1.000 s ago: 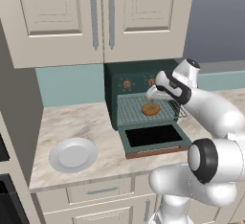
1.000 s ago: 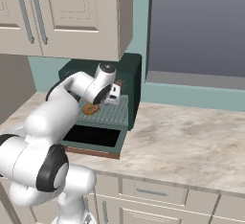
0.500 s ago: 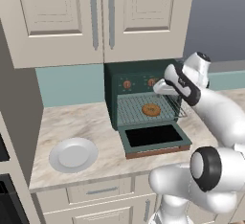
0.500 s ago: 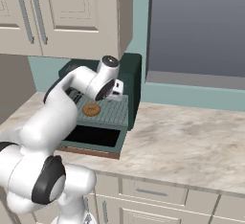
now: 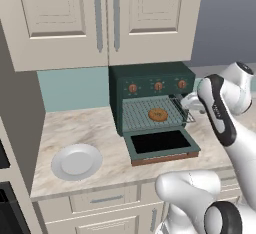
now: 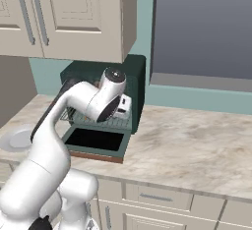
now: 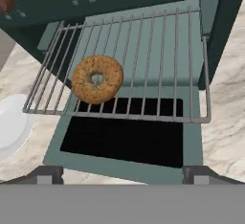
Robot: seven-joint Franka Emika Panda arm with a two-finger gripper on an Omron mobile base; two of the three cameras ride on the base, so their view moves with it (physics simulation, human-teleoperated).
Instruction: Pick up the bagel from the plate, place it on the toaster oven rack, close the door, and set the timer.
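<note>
Resting flat, speckled ring-shaped bagel (image 7: 97, 79) on wire-grid rack (image 7: 158, 50).

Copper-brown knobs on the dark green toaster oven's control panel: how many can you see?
3. In the left base view they sit in a row above the oven opening: left knob, middle knob, right knob. None looks hidden there.
</note>
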